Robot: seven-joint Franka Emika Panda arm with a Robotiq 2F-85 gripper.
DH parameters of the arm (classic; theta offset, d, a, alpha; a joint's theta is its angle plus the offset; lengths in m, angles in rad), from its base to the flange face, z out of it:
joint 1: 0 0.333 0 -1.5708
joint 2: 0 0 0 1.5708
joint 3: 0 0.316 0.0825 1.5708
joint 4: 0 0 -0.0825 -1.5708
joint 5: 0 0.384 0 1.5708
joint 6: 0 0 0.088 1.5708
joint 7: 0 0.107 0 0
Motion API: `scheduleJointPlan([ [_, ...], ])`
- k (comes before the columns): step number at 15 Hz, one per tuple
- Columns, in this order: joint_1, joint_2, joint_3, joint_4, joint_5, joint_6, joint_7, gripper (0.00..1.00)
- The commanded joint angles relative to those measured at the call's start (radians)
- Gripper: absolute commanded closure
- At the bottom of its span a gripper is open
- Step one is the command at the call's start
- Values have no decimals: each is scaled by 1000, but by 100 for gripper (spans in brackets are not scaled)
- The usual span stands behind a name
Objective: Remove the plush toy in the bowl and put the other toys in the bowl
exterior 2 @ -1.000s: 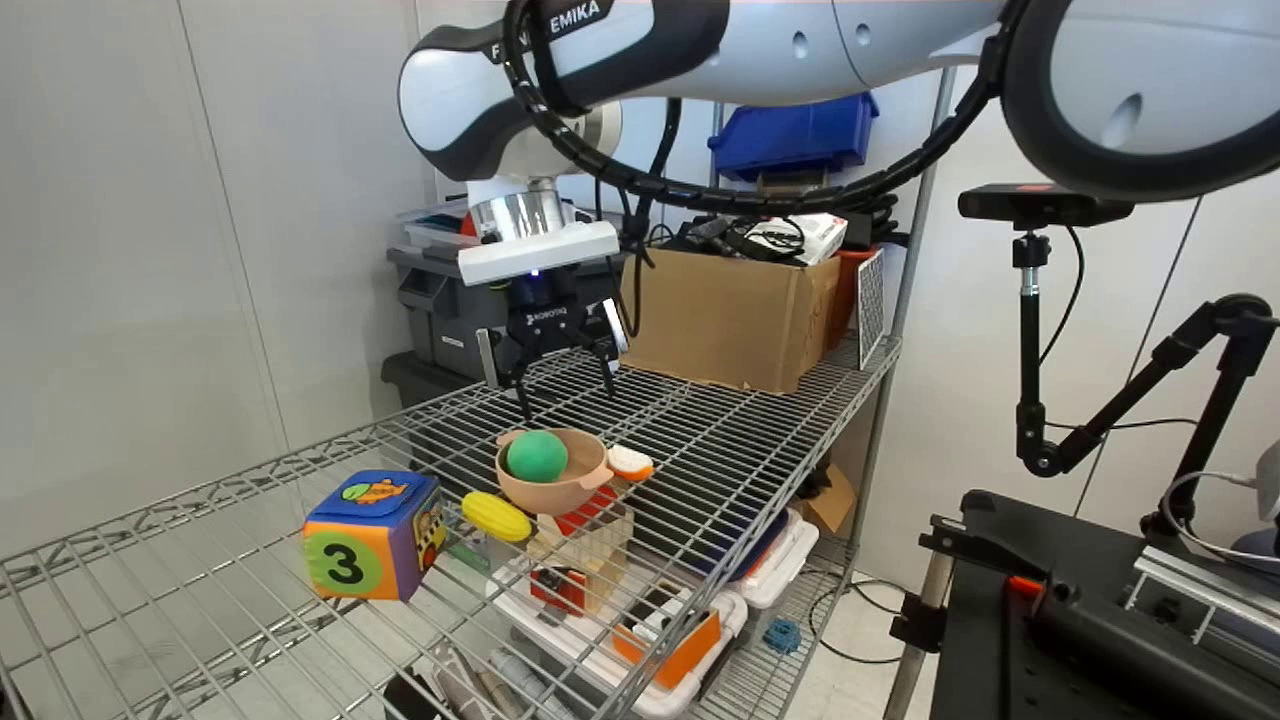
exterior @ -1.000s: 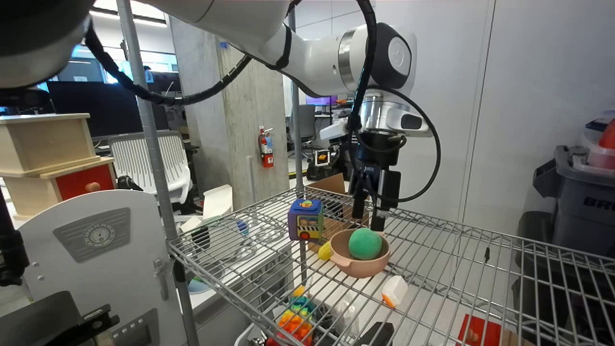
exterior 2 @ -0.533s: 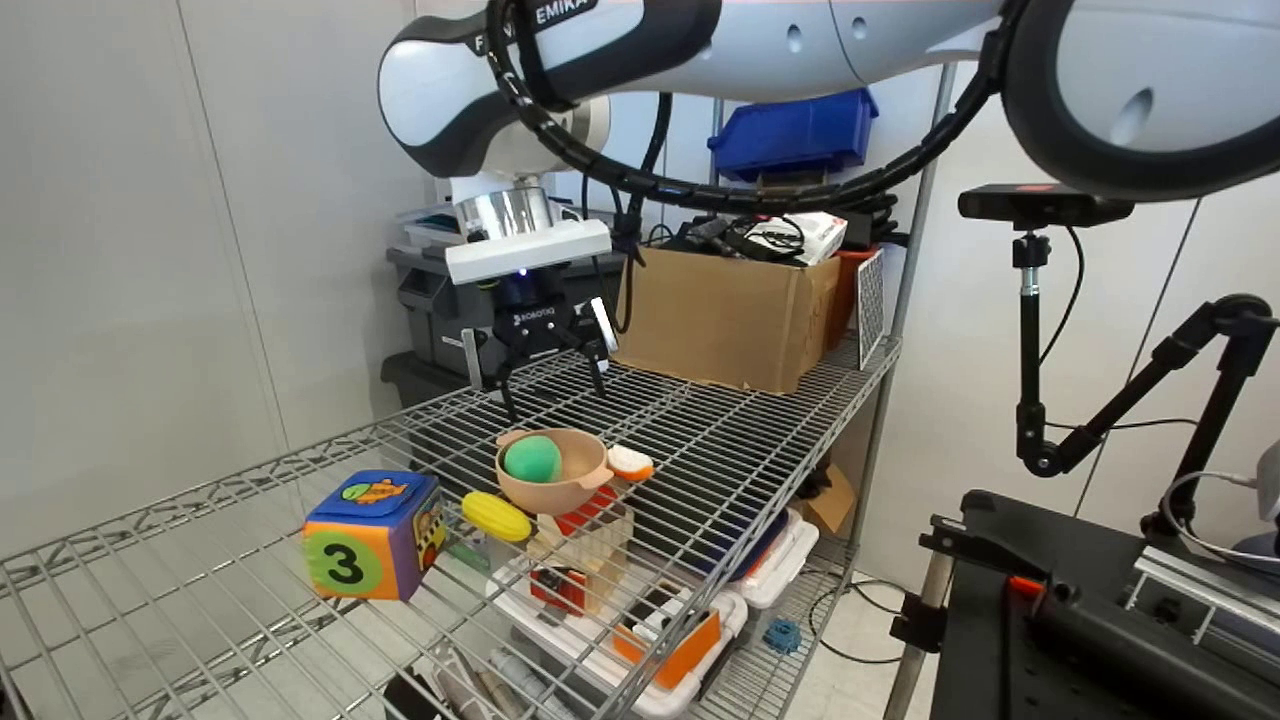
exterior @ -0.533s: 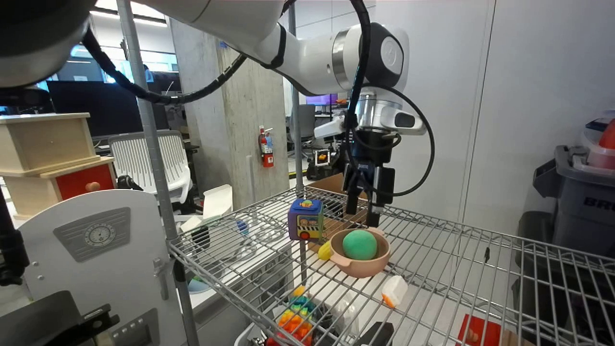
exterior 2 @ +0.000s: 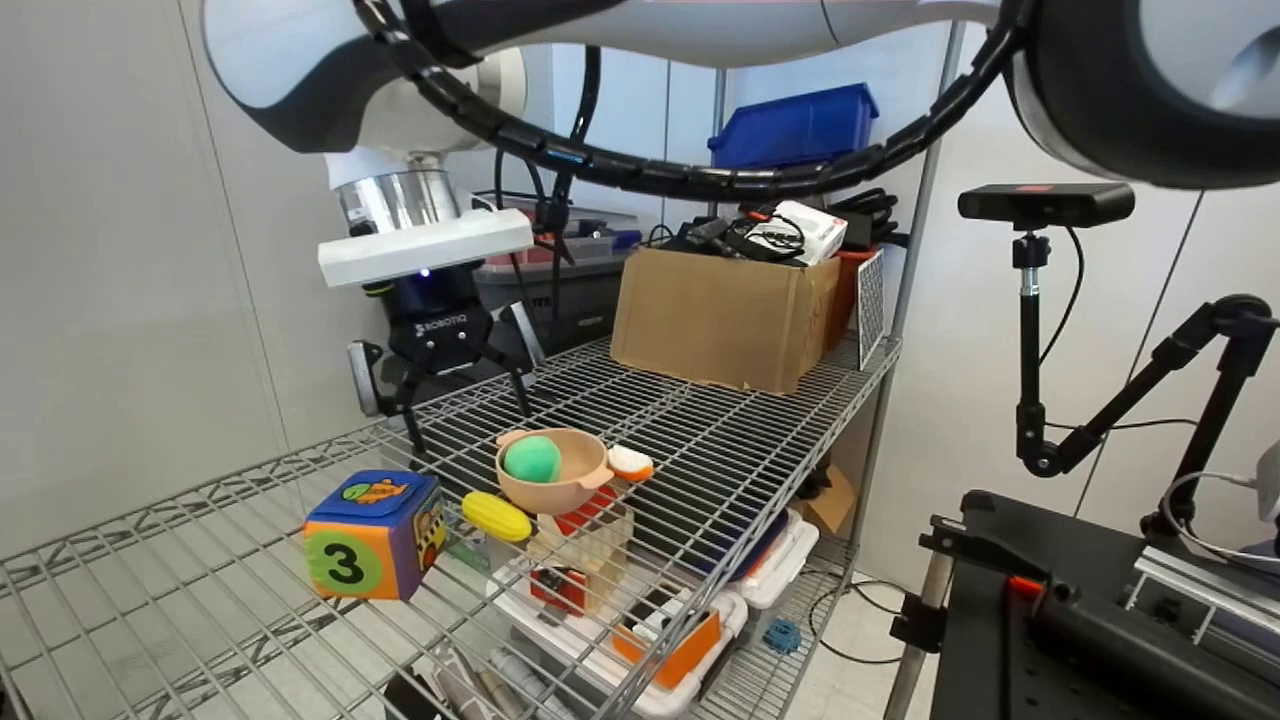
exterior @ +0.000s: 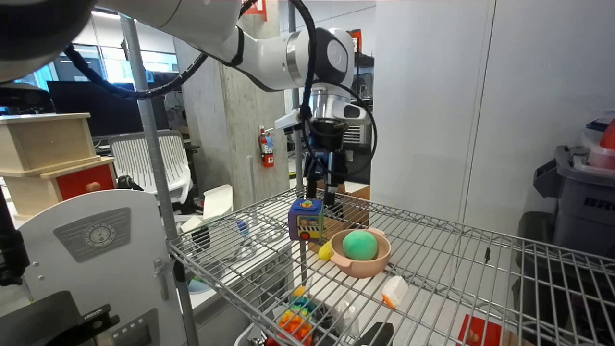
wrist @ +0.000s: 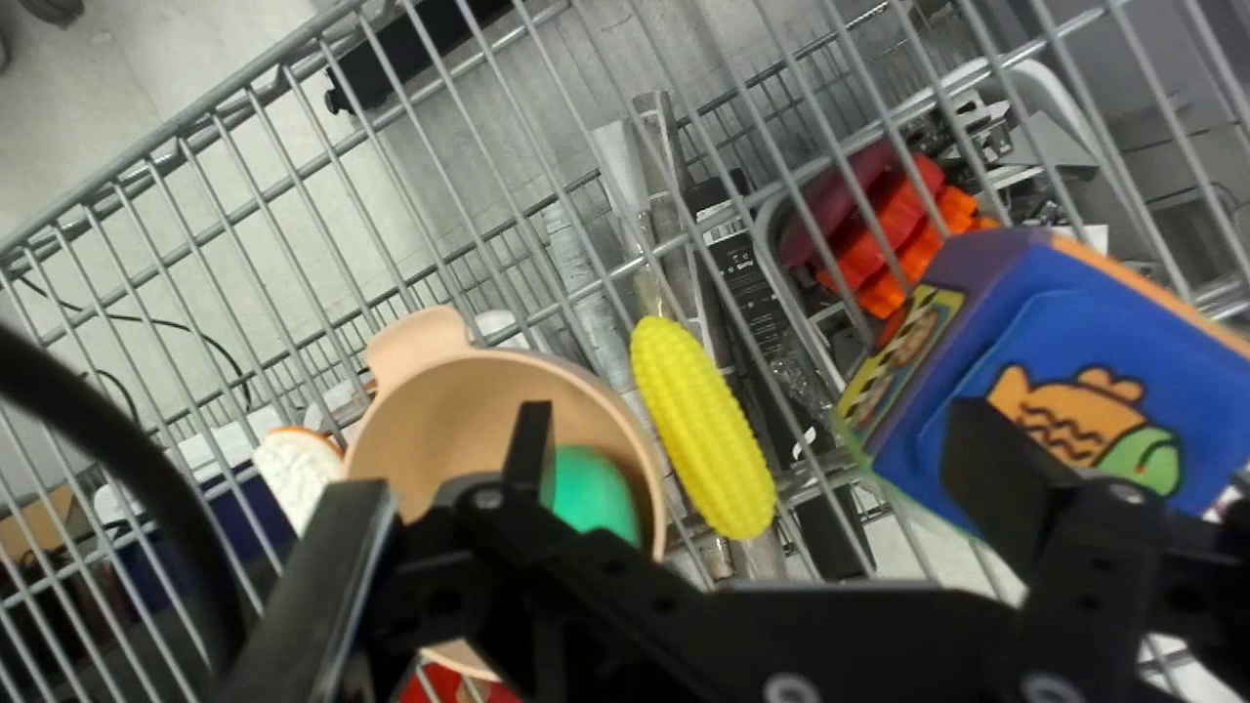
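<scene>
The yellow corn toy is, I judge, my next pick: it lies on the wire shelf, just beside the bowl, and I can't tell whether the two touch. The green ball sits in the bowl toward the corn toy's side, so the room I need is past it. The plush toy, which I take to be the white-and-orange piece, lies outside the bowl on the shelf, near it on the side away from the corn toy; that half of the job looks done. The blue-topped cube stands on the corn toy's other flank, with a gap between.

My hand hangs above the shelf, fingers spread wide and grasping nothing. I should centre on the corn toy's middle, turn slightly to close square across its narrow width, and bring the spread in before going down; at full width one finger could land on the bowl's rim. Then I'd squeeze gently just above the wires, lift well clear of the rim, and lower it in beside the ball, not onto it.
</scene>
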Motion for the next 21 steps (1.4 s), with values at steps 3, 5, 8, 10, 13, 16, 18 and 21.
scheduleJointPlan([
  [3, 45, 9, 7, 4, -2, 30, -14, 0],
  [5, 44, 41, 9, 14, 3, 83, -12, 0],
  [8, 35, 78, 16, 23, 12, 166, -14, 0],
  [10, 34, 101, 25, 24, 21, 234, -12, 0],
  [13, 32, 114, 37, 19, 31, 308, -7, 17],
  [16, 31, 122, 43, 16, 37, 367, -6, 42],
  [18, 30, 121, 47, 14, 44, 394, -8, 58],
  [21, 29, 121, 41, 13, 41, 436, -8, 80],
])
